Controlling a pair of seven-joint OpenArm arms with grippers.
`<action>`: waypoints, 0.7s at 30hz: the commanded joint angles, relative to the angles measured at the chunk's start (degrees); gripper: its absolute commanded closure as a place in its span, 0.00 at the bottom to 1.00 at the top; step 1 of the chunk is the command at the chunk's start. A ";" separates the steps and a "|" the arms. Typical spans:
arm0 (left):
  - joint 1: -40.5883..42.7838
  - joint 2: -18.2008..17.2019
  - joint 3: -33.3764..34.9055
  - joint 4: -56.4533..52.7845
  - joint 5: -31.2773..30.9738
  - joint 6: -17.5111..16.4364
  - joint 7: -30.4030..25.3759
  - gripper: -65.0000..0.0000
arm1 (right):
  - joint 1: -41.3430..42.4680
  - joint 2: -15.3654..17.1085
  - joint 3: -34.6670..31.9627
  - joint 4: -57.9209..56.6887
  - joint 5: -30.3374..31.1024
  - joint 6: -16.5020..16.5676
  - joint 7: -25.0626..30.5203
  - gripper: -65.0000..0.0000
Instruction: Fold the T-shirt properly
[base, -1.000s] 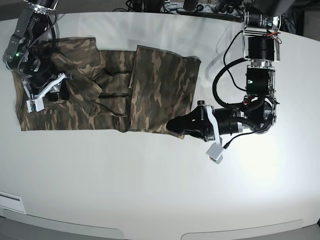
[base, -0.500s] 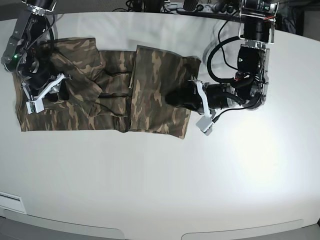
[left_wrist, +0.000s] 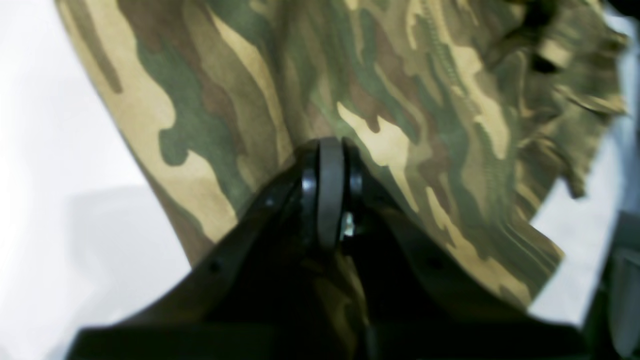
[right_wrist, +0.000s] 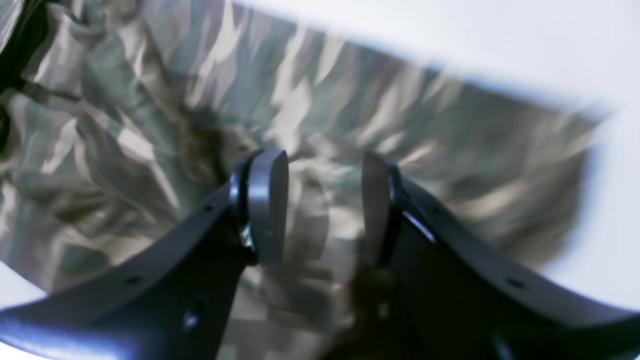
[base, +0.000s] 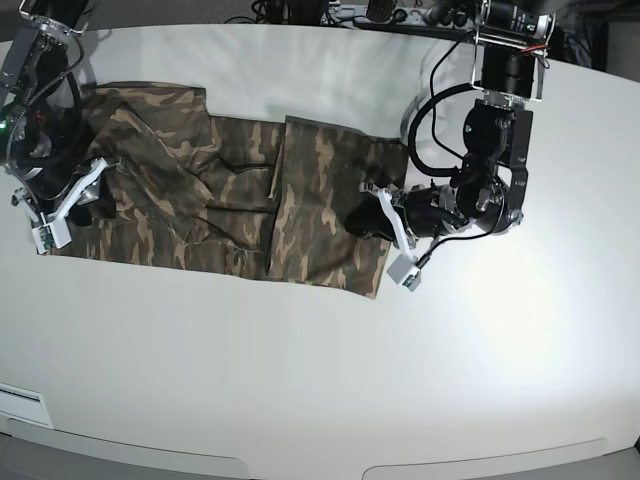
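The camouflage T-shirt (base: 230, 190) lies spread across the back half of the white table (base: 300, 380), with its right panel folded over. My left gripper (base: 357, 222) is over that right panel near the front hem. In the left wrist view the gripper (left_wrist: 325, 150) is shut, with a ridge of the T-shirt (left_wrist: 400, 100) pinched at its tips. My right gripper (base: 92, 203) is at the shirt's left end. Its jaws (right_wrist: 322, 200) stand open well above the rumpled, blurred T-shirt (right_wrist: 150, 100), with fabric showing in the gap.
Cables and a power strip (base: 400, 15) run along the table's back edge. The left arm's cable loop (base: 425, 80) hangs beside the shirt's right end. Bare white tabletop lies in front of and to the right of the shirt.
My left gripper has moved from the shirt's front hem back over the right panel, staying shut. The right arm has shifted left, and the shirt has slid a little to the right and forward, its left part still rumpled.
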 joint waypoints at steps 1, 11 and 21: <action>-0.59 -1.16 -0.22 0.04 5.60 2.10 1.99 1.00 | 0.48 1.62 1.44 1.53 0.44 -1.05 0.44 0.57; -0.57 -7.91 -0.24 0.13 3.87 2.95 3.13 1.00 | -0.59 4.68 11.93 -4.28 -3.45 -9.60 3.34 0.35; -0.42 -14.53 -0.24 0.15 1.33 2.32 4.81 1.00 | -0.48 4.66 11.91 -19.39 2.84 -8.81 2.25 0.35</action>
